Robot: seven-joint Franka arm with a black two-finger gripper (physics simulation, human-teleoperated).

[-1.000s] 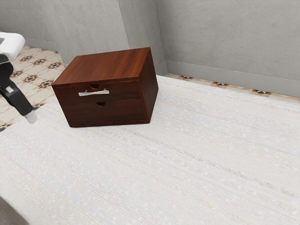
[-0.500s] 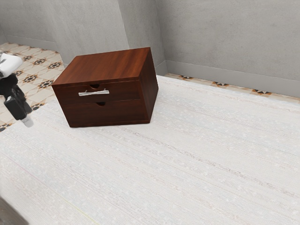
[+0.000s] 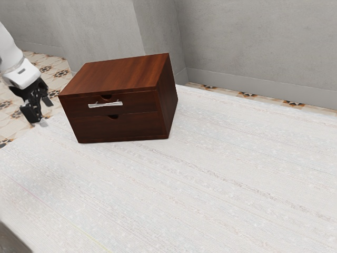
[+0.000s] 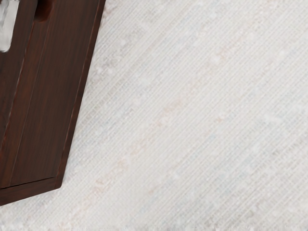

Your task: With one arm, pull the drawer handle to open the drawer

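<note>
A dark brown wooden cabinet point(image 3: 122, 96) with two drawers stands on the white table. Its upper drawer point(image 3: 113, 104) carries a silver bar handle point(image 3: 105, 104) and sits flush with the front, shut. My black gripper point(image 3: 37, 109) hangs off the table's edge at the exterior view's left, a short way from the cabinet's front corner and at about the handle's height. It looks open, with nothing between its fingers. In the wrist view the cabinet's front point(image 4: 41, 96) runs beside my hand, and a sliver of the handle point(image 4: 6, 24) shows at the corner.
The white tabletop point(image 3: 210, 174) spreads wide toward the exterior view's right and front. Grey walls point(image 3: 253, 37) rise behind the cabinet. Patterned floor tiles point(image 3: 47, 71) lie beyond the table's left edge, under my arm.
My hand has risen and swung toward the cabinet, with the wrist turned. The cabinet and its drawers have not moved.
</note>
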